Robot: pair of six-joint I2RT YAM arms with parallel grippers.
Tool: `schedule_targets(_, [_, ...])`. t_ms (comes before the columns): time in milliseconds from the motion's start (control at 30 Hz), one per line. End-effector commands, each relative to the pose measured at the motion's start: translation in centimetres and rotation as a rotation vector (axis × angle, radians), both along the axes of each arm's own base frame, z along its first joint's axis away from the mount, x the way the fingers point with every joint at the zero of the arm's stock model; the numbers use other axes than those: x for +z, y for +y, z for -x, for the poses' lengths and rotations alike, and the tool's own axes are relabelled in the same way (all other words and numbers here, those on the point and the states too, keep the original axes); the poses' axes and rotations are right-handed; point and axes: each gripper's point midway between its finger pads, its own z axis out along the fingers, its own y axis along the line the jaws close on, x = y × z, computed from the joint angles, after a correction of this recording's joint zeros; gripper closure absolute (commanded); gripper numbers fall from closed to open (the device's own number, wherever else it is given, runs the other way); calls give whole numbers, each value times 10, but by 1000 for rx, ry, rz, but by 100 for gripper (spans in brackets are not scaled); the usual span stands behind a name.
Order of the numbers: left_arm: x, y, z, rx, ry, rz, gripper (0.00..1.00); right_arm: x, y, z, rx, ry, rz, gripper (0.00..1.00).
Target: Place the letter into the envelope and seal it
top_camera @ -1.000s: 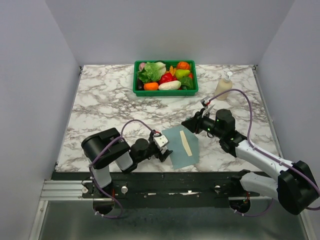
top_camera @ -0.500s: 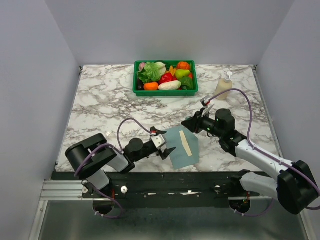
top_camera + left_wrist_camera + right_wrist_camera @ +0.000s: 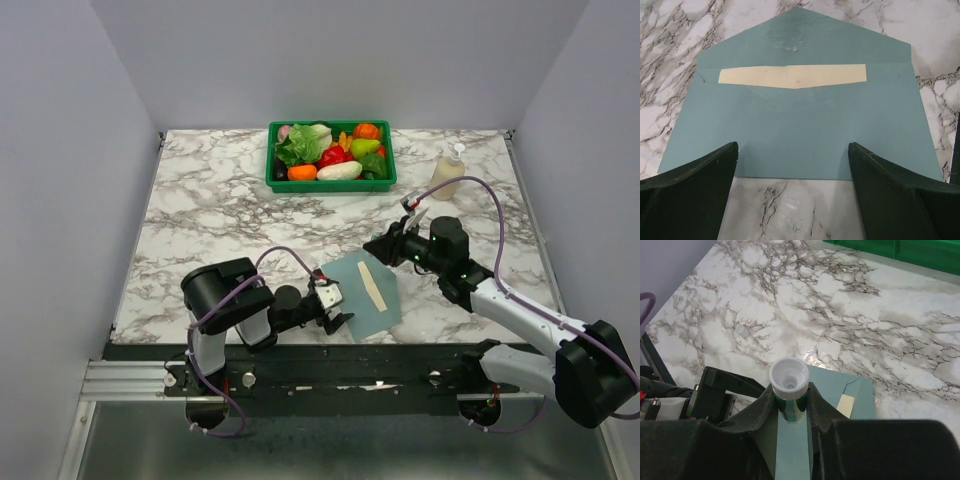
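At 6 o'clock on the table, envelope: lying flat, flap open and pointing to 3 o'clock in the top view.
Letter: already in the pocket; only a cream strip shows at the mouth.
Handling: we judge both to be light, thin, limp paper, apt to slide on the smooth top and to crease if pinched. We would pin the body flat and take the flap by its tip to fold it.
Left gripper: jaws spread wide and empty, at the envelope's 9 o'clock edge. We cannot tell whether the fingers touch the paper.
Right gripper: at the envelope's 1 o'clock, clamped on a small white-tipped green tube, which we take for glue.
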Motion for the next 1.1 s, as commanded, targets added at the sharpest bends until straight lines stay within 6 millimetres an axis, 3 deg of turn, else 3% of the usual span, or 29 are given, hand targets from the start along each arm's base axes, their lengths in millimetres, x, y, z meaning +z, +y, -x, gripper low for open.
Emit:
schedule_targets(0, [31, 16, -19, 120, -162, 80, 1, 2, -1, -10, -33, -11, 18, 99])
schedule_targets(133, [20, 34, -30, 208, -184, 16, 1, -6, -4, -15, -64, -1, 37, 99])
schedule_targets(300, [13, 38, -37, 210, -161, 10, 1, -14, -4, -22, -72, -28, 55, 99])
schedule_targets(633, [18, 49, -55, 272, -163, 25, 1, -19, -1, -25, -67, -18, 54, 99])
schedule_targets(767, [35, 34, -46, 188, -168, 87, 1, -16, -1, -24, -66, -27, 48, 99])
schedule_targets(933, [71, 9, -35, 48, -239, 180, 1, -8, -4, -23, -83, -35, 24, 99])
schedule_targets(1067, [77, -6, -28, -68, -271, 197, 1, -4, -6, -22, -94, -43, 23, 99])
